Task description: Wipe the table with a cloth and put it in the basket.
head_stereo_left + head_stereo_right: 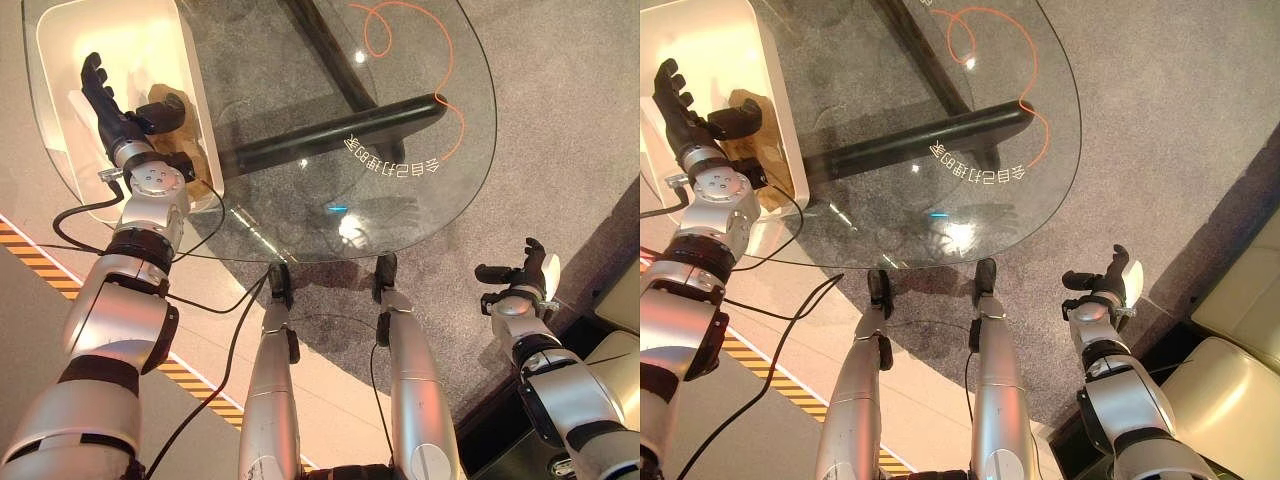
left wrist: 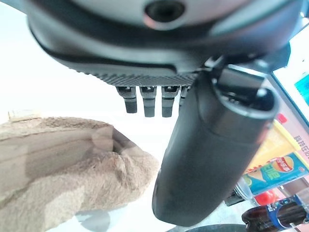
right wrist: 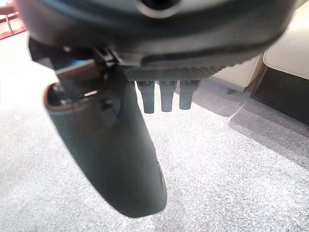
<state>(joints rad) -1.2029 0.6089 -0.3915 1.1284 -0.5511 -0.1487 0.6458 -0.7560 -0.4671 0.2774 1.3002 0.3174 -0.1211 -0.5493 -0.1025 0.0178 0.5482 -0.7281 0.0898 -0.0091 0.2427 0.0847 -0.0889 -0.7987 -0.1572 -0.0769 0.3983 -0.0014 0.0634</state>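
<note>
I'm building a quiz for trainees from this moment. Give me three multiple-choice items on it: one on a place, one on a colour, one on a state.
1. Where is the cloth?
A. Under the glass table
B. In the basket
C. On the carpet

2. What colour is the cloth?
A. Blue
B. Red
C. Tan

3. How is the left hand?
A. Open above the basket
B. Shut on the cloth
C. Flat on the table

Answers:
1 B: the cloth lies inside the white basket, on the table.
2 C: the cloth shows tan in the left wrist view.
3 A: the left hand has straight fingers over the basket, and holds nothing.
</note>
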